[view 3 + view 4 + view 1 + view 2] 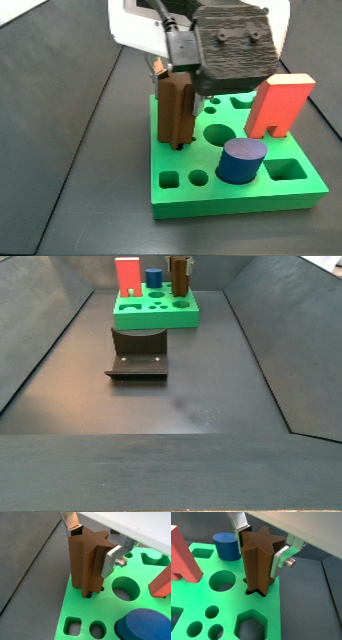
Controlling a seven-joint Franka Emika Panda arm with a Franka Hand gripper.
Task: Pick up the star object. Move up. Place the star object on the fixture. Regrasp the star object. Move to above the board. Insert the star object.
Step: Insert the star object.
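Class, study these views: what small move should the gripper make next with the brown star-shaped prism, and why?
Probably a small shift toward the big round hole, to line the prism up with the star hole. The gripper holds the brown star-shaped prism upright, its lower end over the star hole of the green board, but not yet lined up with it, beside the red arch block.

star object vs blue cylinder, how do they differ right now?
The star object is brown and ridged; the blue cylinder is smooth and round. The star object stands taller. The claw sits at the star object's top; the blue cylinder stands free. Both are upright on the green board.
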